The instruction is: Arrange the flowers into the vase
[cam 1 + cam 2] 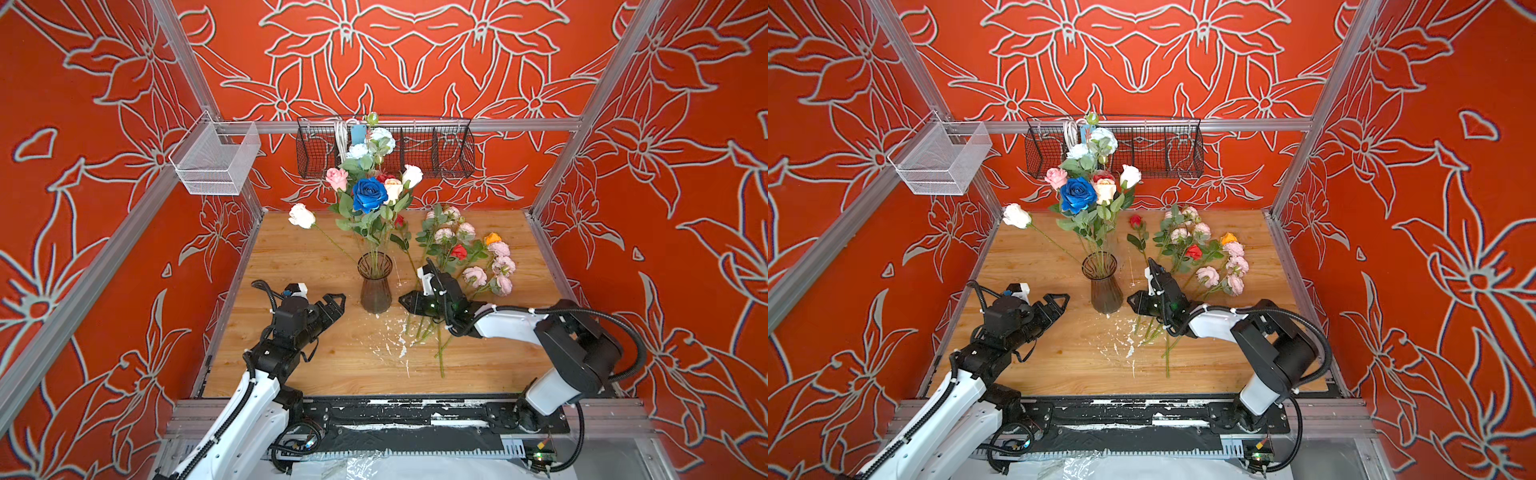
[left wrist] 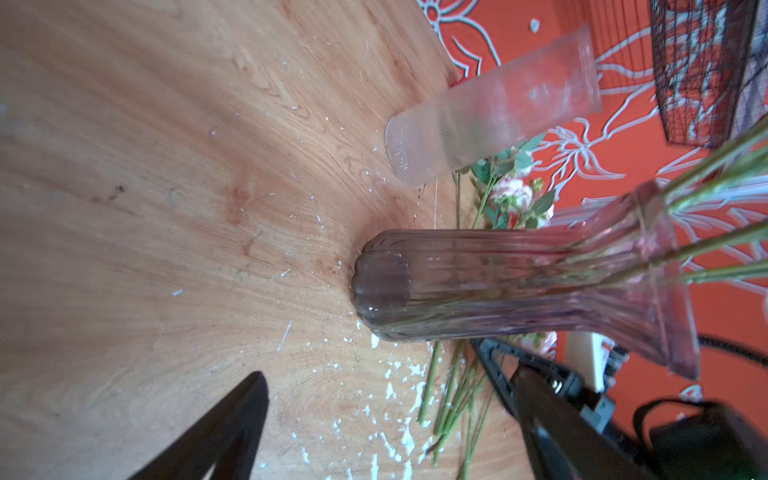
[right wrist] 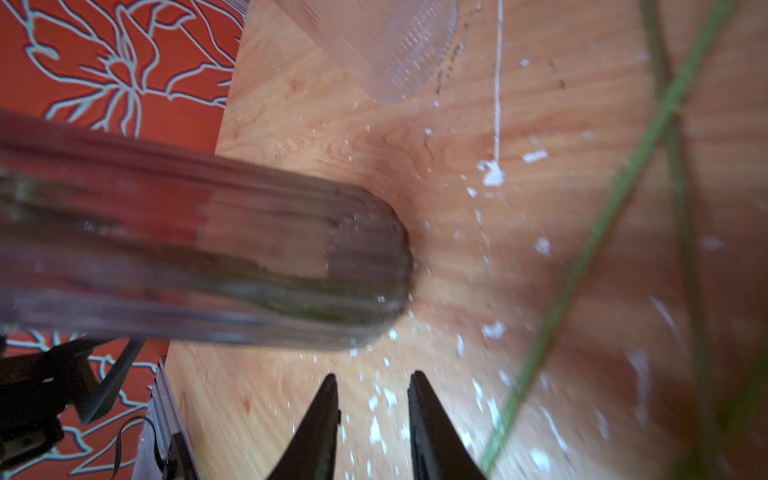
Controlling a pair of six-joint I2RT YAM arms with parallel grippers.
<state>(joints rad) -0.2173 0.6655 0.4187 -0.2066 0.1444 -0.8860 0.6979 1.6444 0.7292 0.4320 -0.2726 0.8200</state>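
Nearest my camera head is the black mounting rail (image 1: pixel 415 415), with the left arm (image 1: pixel 253 399) and right arm (image 1: pixel 511 324) reaching out from it.

The flowers are in two lots. One lot stands in the ribbed smoky glass vase (image 1: pixel 375 286), upright at the middle of the wooden counter (image 1: pixel 291 257). It holds a deep blue rose (image 1: pixel 369 194), a pink rose (image 1: pixel 336 178), a cream rose (image 1: pixel 393 189), a white rose (image 1: pixel 412 175) and pale blue blooms (image 1: pixel 381 139) on top. A second white rose (image 1: pixel 301 216) leans far out to the left.

The other lot lies flat to the right of the vase: pink peonies (image 1: pixel 473 276), a red rose (image 1: pixel 459 251) and an orange-yellow rose (image 1: pixel 493 238). Their long green stems (image 1: pixel 440 353) run under the right arm. A small red rosebud (image 1: pixel 1135 220) sits between the vase and that heap.

My left pincer (image 2: pixel 388 371) is just left of the vase and apart from it, spread wide and holding nothing. My right pincer (image 3: pixel 372 376) is just right of the vase, its tips only narrowly parted with bare counter between them. A stem passes beside it, but that view is blurred, so I cannot tell whether they touch.

A clear ribbed glass cylinder (image 2: pixel 490 104) stands near the vase, and white flecks (image 1: pixel 395 336) dot the wood. A black wire basket (image 1: pixel 415 149) and a white mesh basket (image 1: pixel 216 160) hang from the frame.
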